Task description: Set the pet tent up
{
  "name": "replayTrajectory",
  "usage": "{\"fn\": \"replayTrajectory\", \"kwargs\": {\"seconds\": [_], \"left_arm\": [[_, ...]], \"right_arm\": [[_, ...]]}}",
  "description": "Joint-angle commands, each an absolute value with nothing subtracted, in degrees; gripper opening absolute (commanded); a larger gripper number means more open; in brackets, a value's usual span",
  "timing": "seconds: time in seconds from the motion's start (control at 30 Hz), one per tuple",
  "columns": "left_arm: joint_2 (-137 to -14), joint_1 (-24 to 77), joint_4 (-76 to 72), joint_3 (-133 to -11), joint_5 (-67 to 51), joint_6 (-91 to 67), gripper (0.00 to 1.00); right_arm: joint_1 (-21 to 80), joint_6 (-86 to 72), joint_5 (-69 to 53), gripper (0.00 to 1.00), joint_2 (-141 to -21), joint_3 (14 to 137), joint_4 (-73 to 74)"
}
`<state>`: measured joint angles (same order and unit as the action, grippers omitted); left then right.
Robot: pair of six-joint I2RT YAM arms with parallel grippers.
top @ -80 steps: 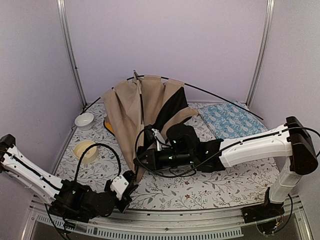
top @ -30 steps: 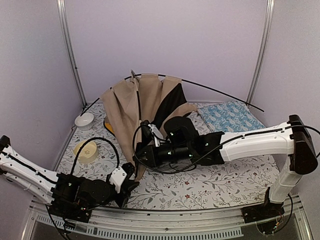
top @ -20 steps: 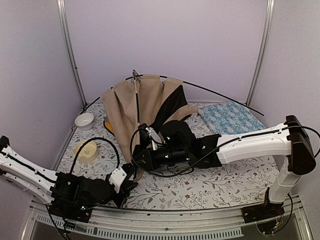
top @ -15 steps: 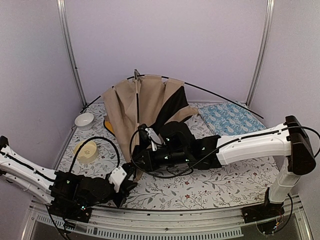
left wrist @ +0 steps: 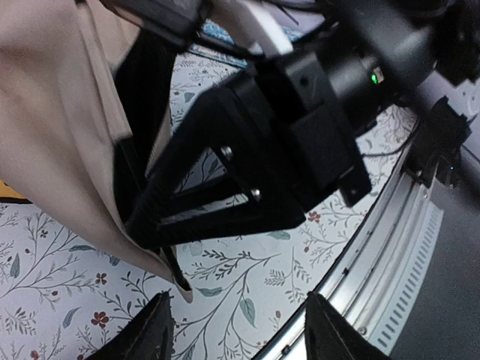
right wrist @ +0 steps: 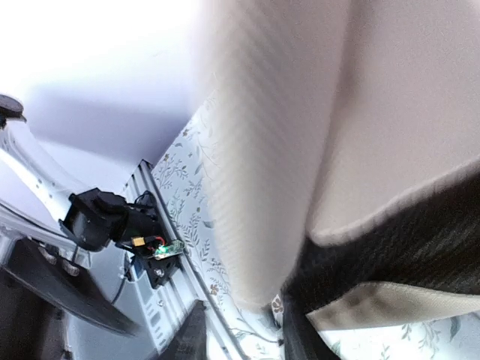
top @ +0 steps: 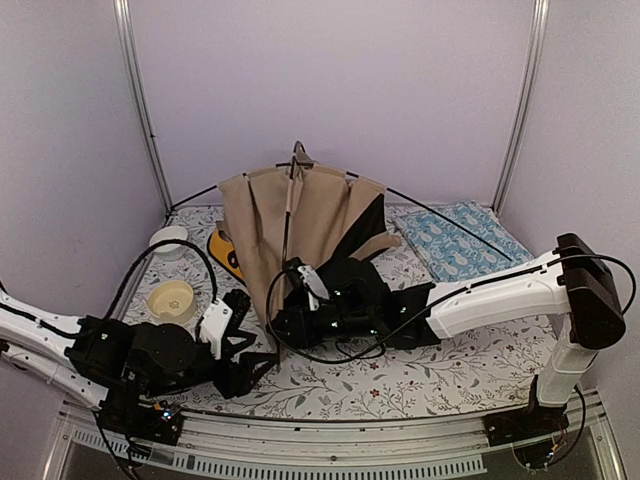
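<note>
There is one tan pet tent [top: 300,225] with two thin black poles [top: 440,214]. There is one blue cushion [top: 465,240], one white bowl [top: 165,240], one cream bowl [top: 172,299] and one yellow feeder [top: 224,252]. Two robot arms [top: 490,290] are on the worktop [top: 450,370].

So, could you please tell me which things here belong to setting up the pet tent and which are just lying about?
Part of the job: tan canvas pet tent; its thin black crossing poles.
Just lying about: blue patterned cushion; yellow feeder, partly hidden by the tent; small white bowl; round cream bowl.
</note>
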<state>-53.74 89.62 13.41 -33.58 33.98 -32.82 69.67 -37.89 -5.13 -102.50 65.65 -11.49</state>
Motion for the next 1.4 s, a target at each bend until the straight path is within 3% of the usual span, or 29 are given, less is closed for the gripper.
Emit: {"fn": "replayTrajectory", "kwargs": {"seconds": [0.0,0.1,0.23,0.3,0.33,0.5,0.83,0.9,0.97,1.0,1.03,1.07,1.1,1.23,1.37], "left_arm": [[-49.13,89.17,23.80,-39.00,40.00,-41.20,0.64],[-48.31,86.29,26.37,-43.05,40.77,-42.67,0.68],[-51.66,77.06,24.42,-48.26,35.76,-39.87,0.69],[-54.57,73.44,24.25,-51.15,34.12,-39.11,0.70],[-55.93,71.52,22.97,-52.32,32.15,-37.63,0.70],[-64.02,64.42,17.75,-59.20,22.72,-32.05,0.70],[-84.34,53.21,18.54,-74.26,21.78,-27.87,0.68],[-88.48,51.87,19.55,-77.89,22.85,-26.49,0.63],[-92.10,51.22,19.77,-82.19,24.87,-23.98,0.51],[-93.58,50.90,19.85,-84.13,25.21,-22.74,0.39],[-94.86,50.79,19.82,-86.04,25.59,-20.72,0.19],[-95.66,50.87,19.63,-88.02,26.24,-18.49,0.05],[-96.12,50.83,19.34,-89.76,27.05,-16.21,0.00],[-95.33,50.70,18.00,-96.54,28.21,-4.93,0.00],[-94.32,48.81,18.33,-102.37,22.25,7.34,0.00]], "right_arm": [[69.26,-36.19,-4.41,0.47,-101.52,63.52,-13.53],[69.11,-35.08,-3.72,0.65,-98.47,61.56,-12.55],[68.47,-33.43,-2.15,0.77,-93.05,58.77,-9.50],[67.69,-33.07,-0.99,0.95,-89.53,56.71,-7.50],[67.00,-32.99,-0.67,1.00,-87.82,55.26,-6.55],[62.46,-31.95,-0.03,0.99,-77.94,50.96,-0.96],[46.11,-24.26,-3.01,0.99,-67.86,51.60,6.46],[42.30,-22.93,-4.69,0.99,-67.45,52.45,6.75],[38.96,-21.82,-6.33,0.99,-67.33,53.68,6.77],[37.60,-21.28,-7.00,0.99,-67.32,54.41,6.81],[36.26,-20.31,-7.71,0.99,-67.40,55.36,6.95],[34.94,-19.73,-8.57,0.99,-67.43,56.29,7.09],[33.89,-18.86,-9.72,0.99,-67.41,57.44,7.23],[31.79,-15.05,-11.99,0.99,-67.58,64.30,9.80],[31.64,-11.19,-11.24,0.99,-67.07,69.94,12.29]]}}
